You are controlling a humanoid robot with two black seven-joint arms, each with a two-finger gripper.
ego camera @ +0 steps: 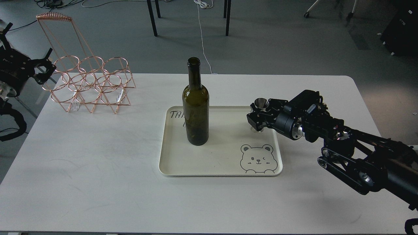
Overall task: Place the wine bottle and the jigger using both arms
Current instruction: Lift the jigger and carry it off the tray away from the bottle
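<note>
The dark green wine bottle [195,111] stands upright in the left half of the cream tray [215,163]. My right gripper [256,118] is shut on the waist of the steel jigger [260,103] and holds it upright over the tray's right edge. The jigger's top rim and foot show above and below the fingers. My left gripper [44,67] is open and empty beyond the table's left edge, beside the copper rack, far from the bottle.
A copper wire bottle rack [89,85] stands at the table's back left corner. The tray has a bear drawing [258,159] at its front right. The white table [98,163] has bare surface in front of and to the left of the tray.
</note>
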